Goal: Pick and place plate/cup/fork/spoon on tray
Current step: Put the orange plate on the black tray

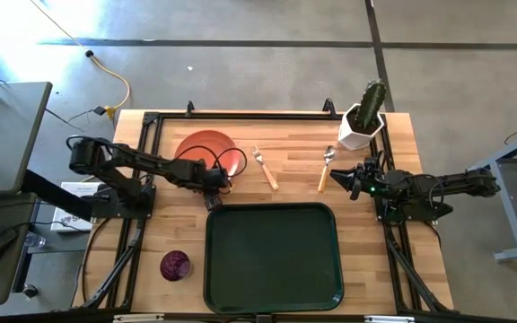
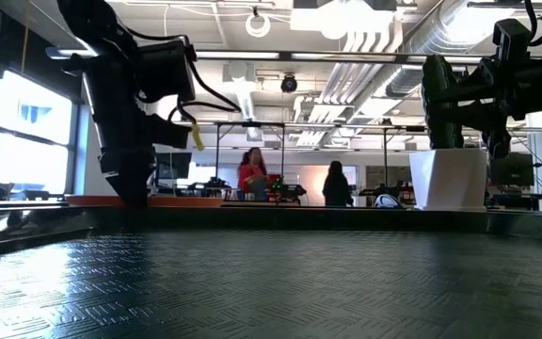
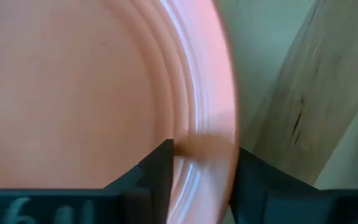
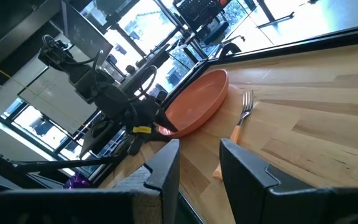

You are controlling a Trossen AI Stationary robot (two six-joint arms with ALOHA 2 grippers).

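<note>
The orange-red plate (image 1: 206, 148) lies on the wooden table at the far left. My left gripper (image 1: 214, 182) is closing on the part of its rim nearest the tray. The fork (image 1: 265, 167) and the spoon (image 1: 325, 168) lie flat on the table between the plate and the cactus pot. My right gripper (image 1: 339, 177) is open and empty just right of the spoon. The purple cup (image 1: 175, 266) stands left of the dark green tray (image 1: 272, 296), which lies at the near middle. My left gripper has its fingers around the plate's rim (image 3: 207, 134), not yet holding it, on the side toward the tray. One finger (image 3: 157, 171) is inside the dish and the other (image 3: 257, 180) outside it. The fingers come from above, pointing down. In the low view the plate (image 2: 172, 201) looks level and low on the table.
A white angular pot with a green cactus (image 1: 363, 121) stands at the far right, close behind my right arm. People stand in the room beyond the table (image 2: 252, 174). A yellow cable lies on the floor beyond the table's far left corner (image 1: 115, 90).
</note>
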